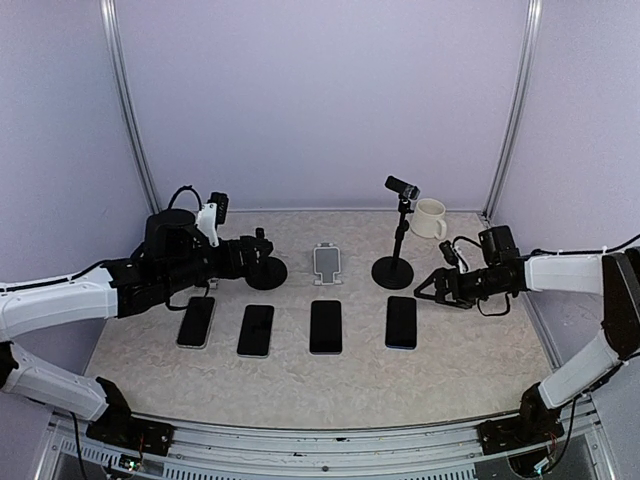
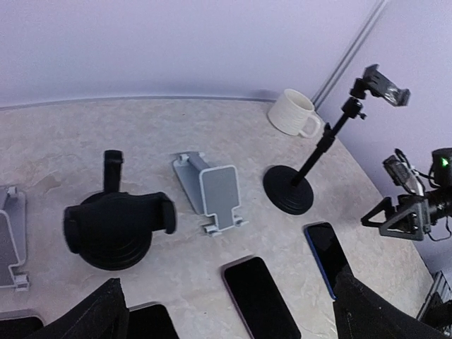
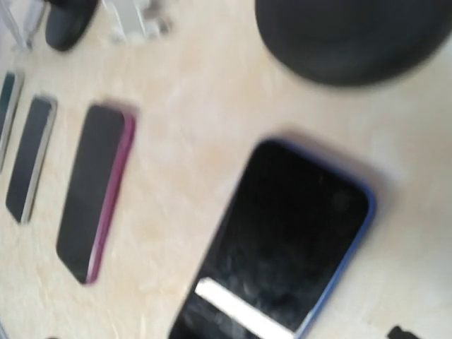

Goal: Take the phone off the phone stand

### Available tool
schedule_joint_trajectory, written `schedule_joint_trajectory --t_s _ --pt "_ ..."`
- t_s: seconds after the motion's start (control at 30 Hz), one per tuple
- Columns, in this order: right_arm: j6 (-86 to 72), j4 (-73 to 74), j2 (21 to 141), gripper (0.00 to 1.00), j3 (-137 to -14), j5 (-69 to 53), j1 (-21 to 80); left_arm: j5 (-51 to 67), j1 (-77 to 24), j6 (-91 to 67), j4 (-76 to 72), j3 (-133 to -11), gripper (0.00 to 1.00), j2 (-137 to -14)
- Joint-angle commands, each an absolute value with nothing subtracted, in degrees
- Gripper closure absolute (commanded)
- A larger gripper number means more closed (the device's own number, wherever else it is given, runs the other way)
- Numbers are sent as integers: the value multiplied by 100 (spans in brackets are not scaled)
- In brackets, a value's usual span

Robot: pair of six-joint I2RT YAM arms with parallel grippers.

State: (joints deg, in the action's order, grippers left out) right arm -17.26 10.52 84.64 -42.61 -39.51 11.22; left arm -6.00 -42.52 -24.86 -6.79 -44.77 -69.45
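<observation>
Several dark phones lie flat in a row on the table: at the left [image 1: 197, 322], next to it [image 1: 256, 330], in the middle [image 1: 326, 326], and a blue-edged one [image 1: 401, 322] at the right. None of the four stands holds a phone: a black round stand [image 1: 266, 271], two grey-white stands [image 1: 327, 263] and a tall black clamp stand [image 1: 394, 270]. My left gripper [image 1: 255, 252] is open and empty, above the black round stand [image 2: 113, 229]. My right gripper [image 1: 427, 290] is open and empty, just right of the blue-edged phone [image 3: 282, 240].
A cream mug [image 1: 430, 218] stands at the back right, behind the tall stand. The enclosure walls and metal posts close the back and sides. A magenta-edged phone [image 3: 95, 191] lies left of the blue-edged one. The right wrist view is blurred.
</observation>
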Motion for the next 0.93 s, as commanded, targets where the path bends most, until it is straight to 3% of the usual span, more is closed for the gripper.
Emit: schedule_joint_trajectory --t_s 0.0,0.33,0.6,0.9 --pt "-1723 1117 7804 0 -4637 -3427 1078 -305 -3608 -2793 233 -4805 1 -6802" --pt "-1735 771 6500 0 -4541 -2673 1081 -453 -2563 -2847 1221 -4833 1 -6244" --pt "-1950 55 5814 0 -3605 -2378 1073 -532 -2531 -3192 1242 -4229 1 -5794" --pt "-2060 -242 5832 0 -3199 -2197 1073 -638 -2531 -3330 1086 -3832 1 -5730"
